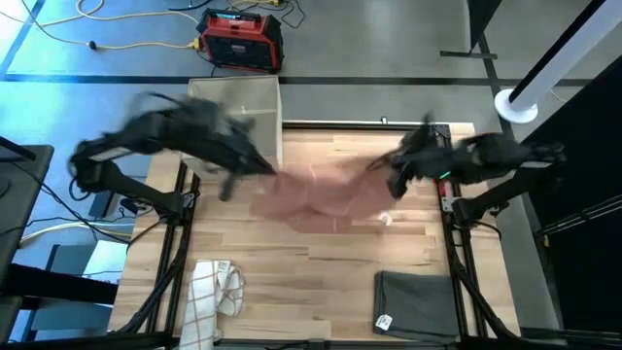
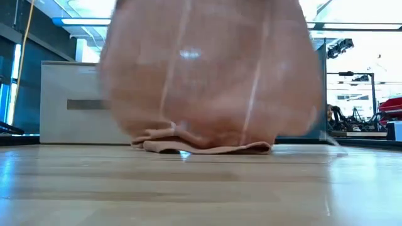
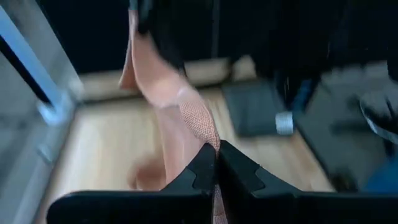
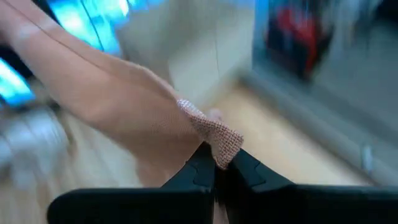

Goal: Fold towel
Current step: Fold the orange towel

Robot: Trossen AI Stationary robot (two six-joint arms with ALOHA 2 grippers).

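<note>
Both grippers, L [image 3: 216, 163] & R [image 4: 219, 167], clamped on corners of salmon-pink woven cloth towel [image 1: 326, 194], lift it mid-desk [image 1: 321, 258] w/ bottom hem dragging, prob. to spread it flat before folding.

1. A robotics lab or workshop: a pale wooden butcher-block bench [image 1: 330, 258] sits on a dark metal frame over bare grey concrete floor [image 1: 389, 39]
2. A red and black portable power unit [image 1: 241, 41] and a loose yellow cable [image 1: 126, 41] lie on that floor
3. Bright strip ceiling lights [image 2: 352, 26] overhead
</note>
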